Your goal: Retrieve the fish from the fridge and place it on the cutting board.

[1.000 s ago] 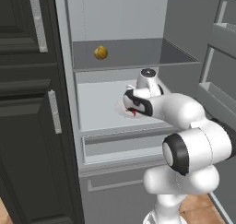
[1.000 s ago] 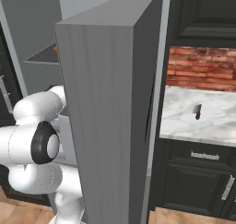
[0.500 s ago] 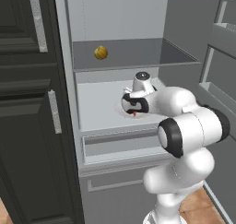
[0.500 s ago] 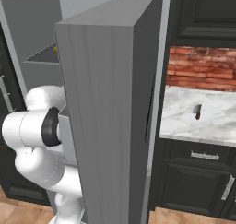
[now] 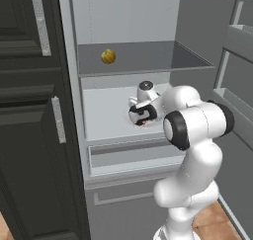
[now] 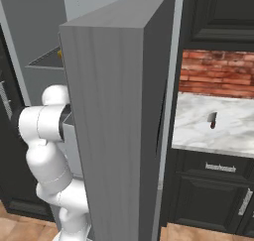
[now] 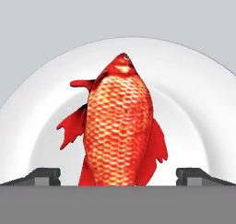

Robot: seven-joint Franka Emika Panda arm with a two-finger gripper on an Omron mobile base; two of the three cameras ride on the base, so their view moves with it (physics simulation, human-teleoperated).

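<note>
Now the gripper (image 7: 118, 174) hangs spread wide just over the fish (image 7: 119, 126), which lies on a plate (image 7: 193, 103) inside the fridge (image 5: 128, 86), untouched.

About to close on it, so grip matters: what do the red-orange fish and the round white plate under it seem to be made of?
Red-orange scaly fish: looks like real fish skin, slightly glossy, with clear overlapping scales, so probably slippery. Round white plate: smooth, uniform white with soft shading, likely glazed ceramic, though plastic is possible.

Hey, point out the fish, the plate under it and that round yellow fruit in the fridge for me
fish (image 7: 119, 126), hand view, on the middle of its scaly body.
plate (image 7: 193, 103), hand view, on the bare white surface beside the fish.
yellow fruit (image 5: 108, 56), left base view, on its centre, on the upper fridge shelf.
</note>
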